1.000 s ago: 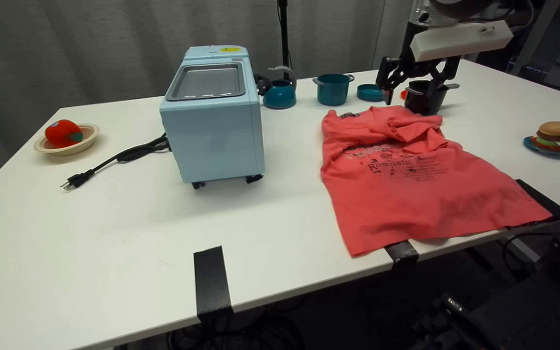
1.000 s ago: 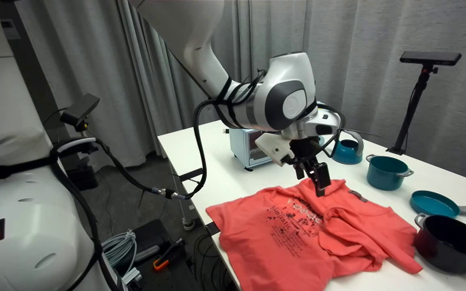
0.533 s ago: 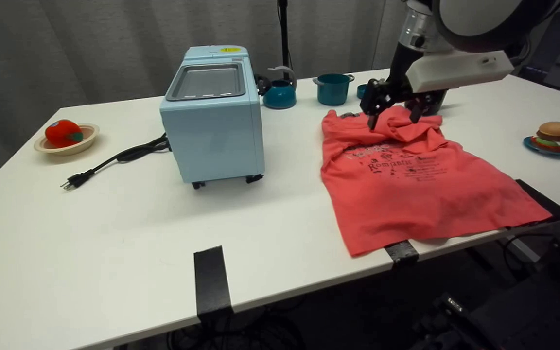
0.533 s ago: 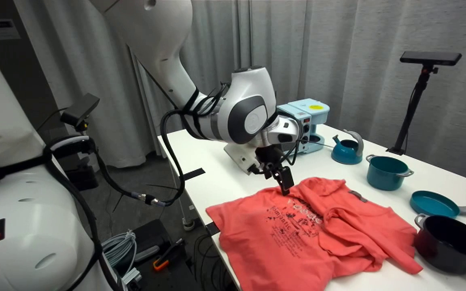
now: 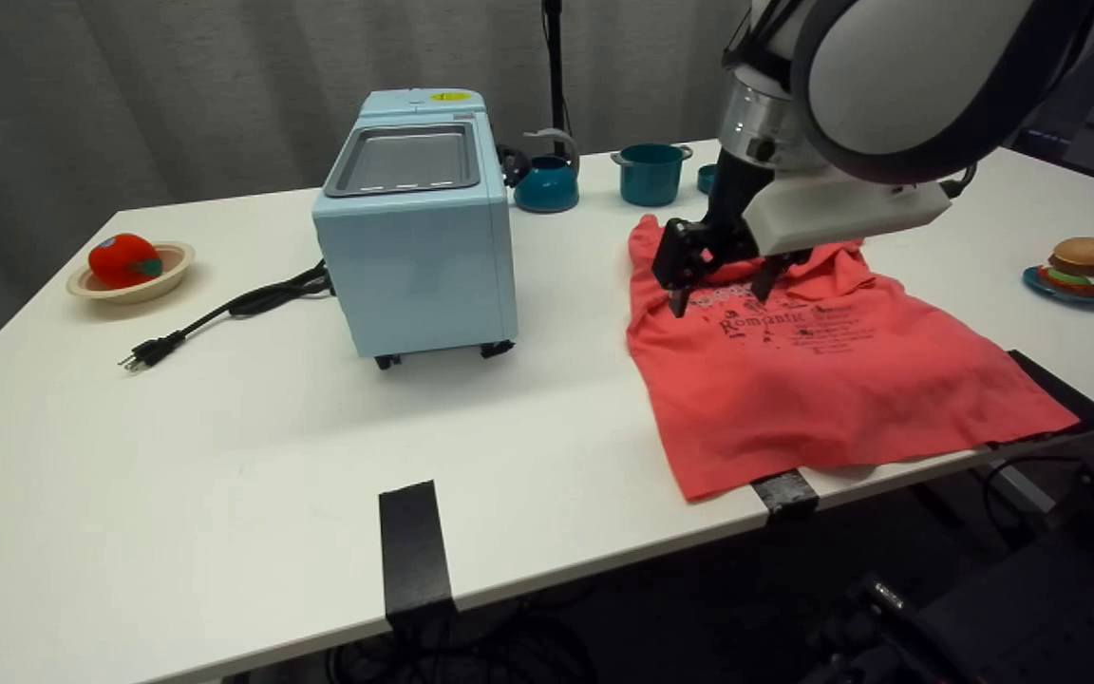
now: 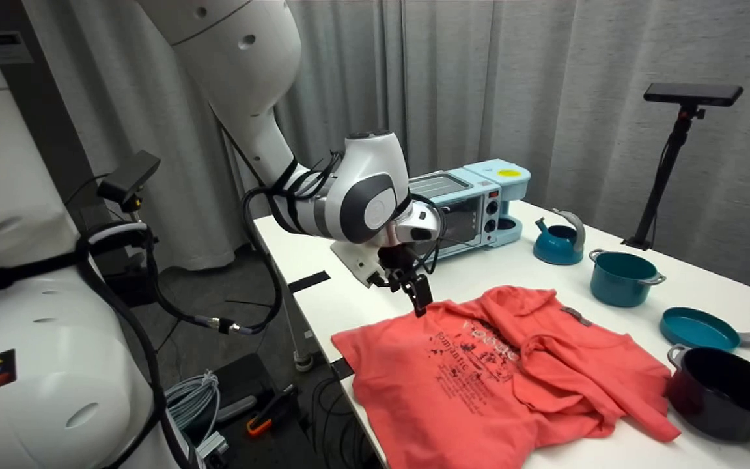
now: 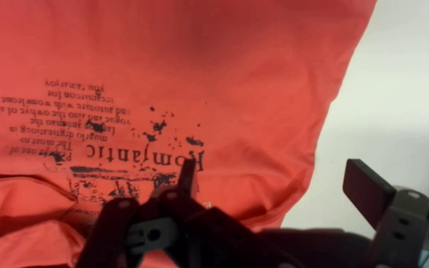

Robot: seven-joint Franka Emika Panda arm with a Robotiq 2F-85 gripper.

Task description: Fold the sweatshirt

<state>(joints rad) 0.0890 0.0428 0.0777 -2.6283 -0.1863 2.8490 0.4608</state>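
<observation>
Likely approach for a side fold: claw (image 5: 720,296) spread wide, holding nothing, above the sweatshirt (image 5: 841,408)
In an exterior view, the sweatshirt lies below the claw; in an exterior view, its collar tag (image 6: 575,316) sits well apart from the claw. In the wrist view, a side edge (image 7: 308,163) runs beneath, between the fingers (image 7: 367,191): next, likely, descend, pinch it and fold inward.
</observation>
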